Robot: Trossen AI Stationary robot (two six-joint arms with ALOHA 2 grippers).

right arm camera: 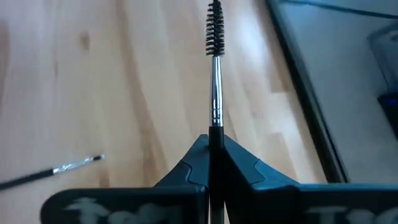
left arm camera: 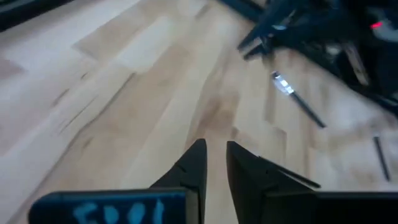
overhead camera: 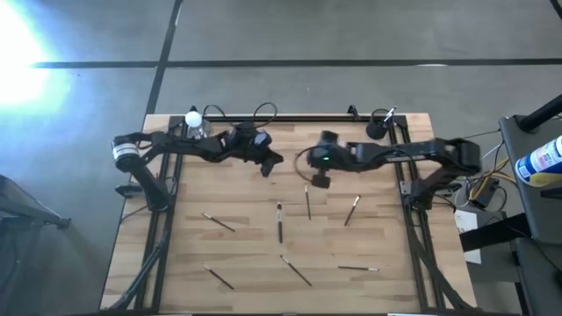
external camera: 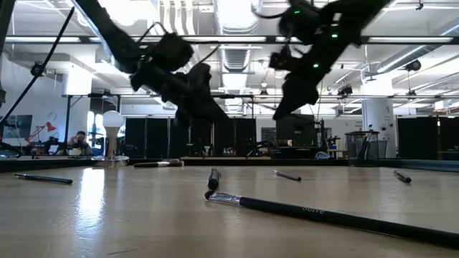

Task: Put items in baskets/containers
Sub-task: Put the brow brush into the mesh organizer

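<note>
Brushes: we count seven thin ones lying loose on the desk (overhead camera: 219, 189) in the high view, plus an eighth clamped in the right end effector (overhead camera: 320, 180). Of the loose ones, one (overhead camera: 219, 223) lies left of centre, one (overhead camera: 280, 222) dark and thicker at the centre, one (overhead camera: 308, 203) just right of it, one (overhead camera: 352, 211) further right, and three nearer the front edge: left (overhead camera: 219, 278), middle (overhead camera: 296, 271) and right (overhead camera: 358, 269). We see one black cup (overhead camera: 378, 128), standing at the back right corner of the desk with something already sticking out of it.

We see two arms, both raised above the back half of the desk. The right end effector hangs near the desk's middle, its fingers (right arm camera: 242, 163) pressed together on the spoolie brush (right arm camera: 215, 74), whose handle runs up out of the grip and ends in a dark bristled head pointing away from the wrist. The cup is well apart from it, off toward the right rear corner.

The left end effector (left arm camera: 212, 160) hangs left of centre with its fingers slightly apart and nothing between them; bare wood lies below it, and the loose brushes are all well apart from it.
</note>
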